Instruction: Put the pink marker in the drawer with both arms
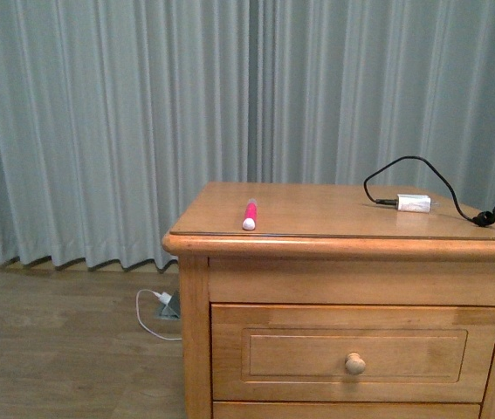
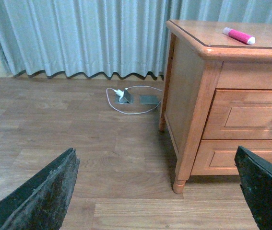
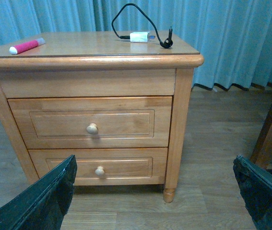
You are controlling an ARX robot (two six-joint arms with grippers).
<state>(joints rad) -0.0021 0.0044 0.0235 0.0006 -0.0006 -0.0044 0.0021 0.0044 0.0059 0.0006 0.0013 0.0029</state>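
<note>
Lying on the cabinet (image 1: 317,209) top, near its front left corner, is the pink marker (image 1: 250,215), with its white cap toward the near edge. The drawer (image 1: 299,349) just below is shut, with its round knob (image 1: 355,363) in the middle. A lower drawer (image 3: 126,167) under it is shut too. Over on the right side of the top sits a small white adapter (image 1: 413,203) with a black cable (image 1: 483,218) that loops up. The left gripper (image 2: 155,152) is spread wide and holds nothing. The right gripper (image 3: 155,159) is spread wide too, with nothing in it. Both are well apart from the cabinet. Grey curtains (image 1: 99,131) hang behind. A white plug (image 1: 167,299) lies on the wood floor (image 1: 55,349) to the left.
</note>
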